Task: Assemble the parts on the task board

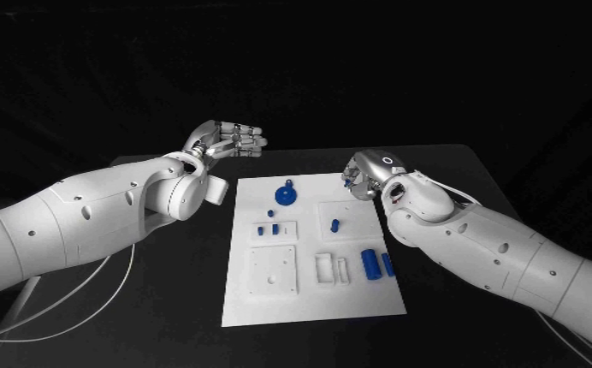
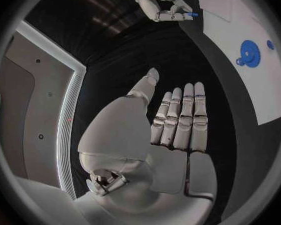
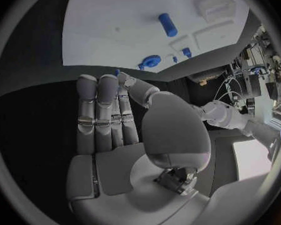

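- The small blue part (image 2: pixel 192 14) pinched by the right hand (image 2: pixel 158 2) is too small to be identified.
- The task board (image 3: pixel 115 30) is cut off by the right wrist view's rim.

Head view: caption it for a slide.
Both hands, left and right, hover beside the white task board bearing blue parts.

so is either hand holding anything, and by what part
Right hand pinches a small blue part at its fingertips; where on it cannot be told. Left hand holds nothing.

The white task board (image 1: pixel 311 299) lies flat mid-table, small blue parts (image 1: pixel 285 194) scattered on it.
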Action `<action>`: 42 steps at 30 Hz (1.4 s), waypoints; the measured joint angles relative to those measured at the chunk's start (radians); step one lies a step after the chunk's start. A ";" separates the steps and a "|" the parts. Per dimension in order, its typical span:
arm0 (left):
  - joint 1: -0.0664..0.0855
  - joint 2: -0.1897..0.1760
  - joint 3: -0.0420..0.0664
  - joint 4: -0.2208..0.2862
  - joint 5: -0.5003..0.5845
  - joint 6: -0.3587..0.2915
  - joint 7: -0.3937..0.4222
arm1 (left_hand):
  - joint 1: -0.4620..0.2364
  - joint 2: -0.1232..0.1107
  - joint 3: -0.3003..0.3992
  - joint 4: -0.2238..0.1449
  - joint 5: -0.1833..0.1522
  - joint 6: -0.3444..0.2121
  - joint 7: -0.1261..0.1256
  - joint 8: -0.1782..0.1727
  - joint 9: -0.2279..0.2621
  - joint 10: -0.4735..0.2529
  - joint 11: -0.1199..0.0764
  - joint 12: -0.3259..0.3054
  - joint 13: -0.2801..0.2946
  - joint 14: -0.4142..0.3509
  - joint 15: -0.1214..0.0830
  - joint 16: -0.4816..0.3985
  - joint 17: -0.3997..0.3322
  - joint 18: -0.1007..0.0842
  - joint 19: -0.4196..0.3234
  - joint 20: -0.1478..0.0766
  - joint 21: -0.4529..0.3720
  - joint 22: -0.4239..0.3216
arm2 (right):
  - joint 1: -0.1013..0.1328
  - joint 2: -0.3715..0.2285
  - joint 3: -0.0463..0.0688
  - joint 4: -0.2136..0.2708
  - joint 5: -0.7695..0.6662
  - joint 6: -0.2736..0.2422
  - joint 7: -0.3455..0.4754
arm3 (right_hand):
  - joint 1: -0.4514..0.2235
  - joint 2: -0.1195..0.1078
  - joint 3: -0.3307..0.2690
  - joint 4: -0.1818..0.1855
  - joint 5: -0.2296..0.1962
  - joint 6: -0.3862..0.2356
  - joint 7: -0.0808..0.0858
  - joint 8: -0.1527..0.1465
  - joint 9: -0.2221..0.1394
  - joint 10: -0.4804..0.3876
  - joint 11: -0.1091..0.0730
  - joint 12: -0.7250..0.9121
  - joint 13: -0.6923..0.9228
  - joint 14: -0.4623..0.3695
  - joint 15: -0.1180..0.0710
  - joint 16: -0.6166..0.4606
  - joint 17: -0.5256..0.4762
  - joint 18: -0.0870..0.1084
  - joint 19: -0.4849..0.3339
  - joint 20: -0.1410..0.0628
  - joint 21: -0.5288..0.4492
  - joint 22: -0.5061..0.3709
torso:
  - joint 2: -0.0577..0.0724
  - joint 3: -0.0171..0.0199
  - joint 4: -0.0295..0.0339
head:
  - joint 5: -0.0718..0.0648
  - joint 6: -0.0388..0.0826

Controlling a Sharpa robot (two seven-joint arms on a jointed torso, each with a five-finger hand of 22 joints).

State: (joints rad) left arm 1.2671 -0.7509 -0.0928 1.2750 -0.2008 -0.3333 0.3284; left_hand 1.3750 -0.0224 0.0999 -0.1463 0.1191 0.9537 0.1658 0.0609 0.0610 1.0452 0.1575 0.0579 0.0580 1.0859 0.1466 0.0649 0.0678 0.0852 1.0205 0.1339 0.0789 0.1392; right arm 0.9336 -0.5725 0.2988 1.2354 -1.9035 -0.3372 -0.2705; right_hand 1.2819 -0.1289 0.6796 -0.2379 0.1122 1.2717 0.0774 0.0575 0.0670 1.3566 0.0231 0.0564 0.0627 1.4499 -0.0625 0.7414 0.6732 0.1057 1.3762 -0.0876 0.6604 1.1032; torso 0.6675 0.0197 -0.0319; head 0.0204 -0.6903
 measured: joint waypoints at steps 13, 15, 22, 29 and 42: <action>0.000 0.004 0.000 -0.002 0.001 0.000 0.000 | 0.000 0.000 0.000 0.000 0.000 0.000 0.000 0.000 0.000 0.000 0.000 0.000 0.000 0.000 0.000 0.000 0.000 0.000 0.004 -0.004 0.000 -0.002 | -0.032 -0.020 0.017 0.125 0.062 -0.005 0.007 | 0.000 0.000 -0.003 0.002 -0.008 0.000 0.000 0.002 0.000 0.002 0.002 -0.001 -0.002 0.000 0.000 0.000 -0.003 -0.006 0.023 -0.001 -0.057 0.058 | -0.001 -0.0026 -0.0009 | 0.019 0.003; 0.000 0.005 0.000 -0.001 0.001 0.000 0.000 | 0.000 0.000 0.000 0.000 0.000 0.000 0.000 0.000 0.000 0.000 0.000 0.000 0.000 0.000 0.000 0.000 0.000 0.000 0.004 -0.004 0.000 -0.002 | -0.040 -0.017 0.013 0.145 0.066 -0.005 0.008 | 0.000 0.000 -0.003 0.002 -0.008 0.000 0.000 0.002 0.000 0.002 0.002 -0.001 -0.002 0.000 0.000 0.000 -0.003 -0.006 0.023 -0.002 -0.058 0.060 | -0.001 -0.0029 -0.0009 | 0.028 0.002; 0.000 0.012 0.000 0.000 0.003 0.000 0.000 | 0.000 0.000 -0.002 0.002 0.000 0.000 0.000 0.000 0.000 0.000 0.000 0.000 0.000 0.000 0.000 0.000 0.000 0.000 0.003 -0.004 0.000 -0.005 | -0.060 0.007 -0.050 0.196 0.062 -0.001 0.018 | 0.000 0.000 -0.007 -0.002 -0.008 -0.001 0.000 0.002 0.001 0.002 0.002 -0.001 -0.001 0.001 0.000 0.000 -0.006 -0.007 0.033 -0.001 -0.084 0.083 | -0.001 -0.0031 -0.0005 | 0.057 -0.006; 0.000 0.021 0.000 0.001 0.005 0.000 0.001 | 0.000 0.000 -0.002 0.002 0.000 0.000 0.000 0.000 0.000 0.000 0.000 0.000 0.000 0.000 0.000 0.000 0.000 0.000 0.003 -0.004 0.000 -0.005 | -0.075 0.039 -0.117 0.215 0.036 0.009 0.027 | -0.004 0.004 -0.008 -0.002 -0.008 -0.001 0.000 0.001 0.001 0.002 0.002 -0.001 -0.001 0.001 0.000 0.000 -0.006 -0.007 0.033 -0.002 -0.093 0.092 | 0.000 -0.0030 -0.0004 | 0.086 -0.016; 0.000 0.033 0.000 0.001 0.007 0.000 0.001 | 0.003 0.003 -0.002 0.002 0.003 0.000 0.000 0.000 0.000 0.000 0.000 0.000 0.000 -0.002 0.002 0.000 0.000 0.000 0.003 -0.004 0.004 -0.012 | -0.101 0.084 -0.170 0.213 -0.038 0.020 0.029 | -0.006 0.002 -0.007 -0.003 -0.008 -0.001 0.000 0.000 0.001 0.001 0.002 -0.003 -0.001 0.001 0.000 0.006 -0.009 -0.007 0.043 -0.003 -0.104 0.114 | 0.000 -0.0019 -0.0005 | 0.115 -0.030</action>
State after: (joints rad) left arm 1.2669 -0.7177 -0.0931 1.2757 -0.1938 -0.3332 0.3294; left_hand 1.3780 -0.0194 0.0977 -0.1442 0.1224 0.9537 0.1658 0.0609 0.0610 1.0453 0.1575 0.0579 0.0580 1.0839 0.1487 0.0649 0.0679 0.0851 1.0240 0.1303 0.0826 0.1272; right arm 0.8322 -0.4881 0.1287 1.4482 -1.9412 -0.3176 -0.2418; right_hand 1.2761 -0.1265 0.6722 -0.2405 0.1045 1.2706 0.0770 0.0578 0.0676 1.3579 0.0252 0.0536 0.0620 1.4507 -0.0625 0.7477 0.6644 0.0984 1.4188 -0.0910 0.5559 1.2174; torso 0.6672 0.0177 -0.0324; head 0.1352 -0.7207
